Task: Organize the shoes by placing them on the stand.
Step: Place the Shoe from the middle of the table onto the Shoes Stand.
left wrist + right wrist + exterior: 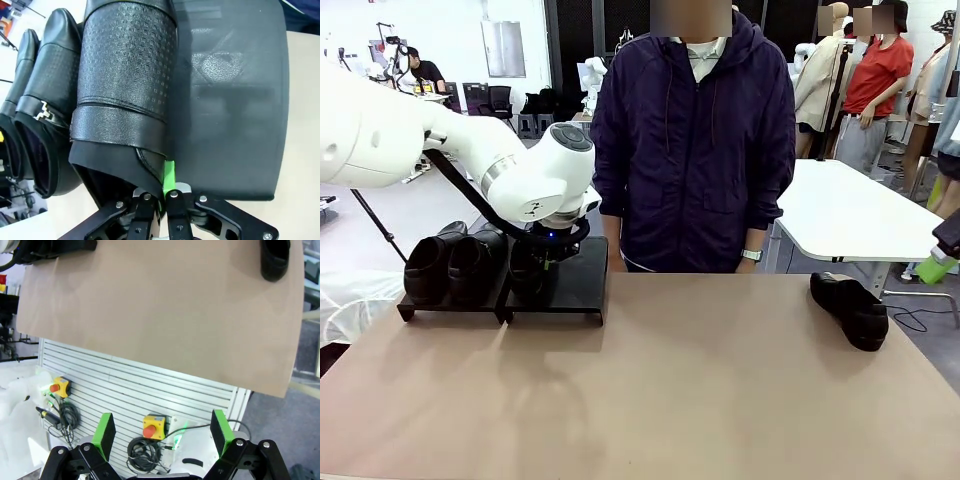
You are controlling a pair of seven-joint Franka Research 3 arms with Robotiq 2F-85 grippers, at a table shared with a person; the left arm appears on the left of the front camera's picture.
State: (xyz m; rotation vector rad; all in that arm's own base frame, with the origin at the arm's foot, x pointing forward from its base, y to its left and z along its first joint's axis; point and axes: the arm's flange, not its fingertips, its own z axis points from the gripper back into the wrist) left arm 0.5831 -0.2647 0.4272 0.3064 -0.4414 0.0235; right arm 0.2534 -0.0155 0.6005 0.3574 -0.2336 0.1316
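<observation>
Left tool (161, 189) clamps the third shoe (125, 75) by the heel rim on the stand (235, 100); last shoe (850, 308) lies far right on the tabletop (670, 390), long axis roughly near-to-far, nearer the wide-open right tool (163, 430).

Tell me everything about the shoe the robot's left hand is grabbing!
The shoe is black leather, a bit shiny, with tiny squares pressed into its top and a smooth band across it. Its dark opening faces the left hand, which is shut on the opening's rim. It lies on the stand, beside two matching shoes, with bare platform on its other side.
</observation>
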